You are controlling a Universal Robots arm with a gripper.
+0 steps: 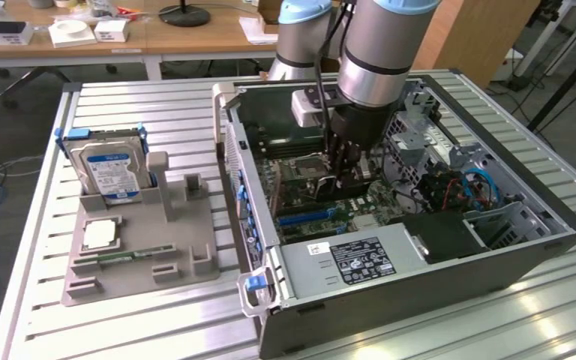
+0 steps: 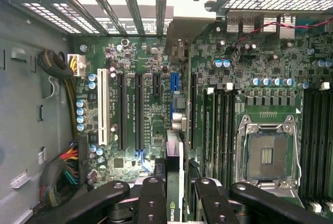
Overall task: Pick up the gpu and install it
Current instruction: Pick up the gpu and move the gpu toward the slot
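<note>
One gpu (image 2: 175, 182) stands edge-on between the jaws, clenched by them, just above the motherboard (image 2: 130, 52) inside one open computer case (image 1: 398, 300). One hard drive (image 1: 108, 169) stands on the counter (image 1: 148, 105).

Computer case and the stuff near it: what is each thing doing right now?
computer case: lying on its side, open on top.
graphics card: held on edge inside the case, over the board's slots.
end effector: shut on the graphics card.
hard drive: standing upright in the grey holder.
chip socket: empty.
</note>
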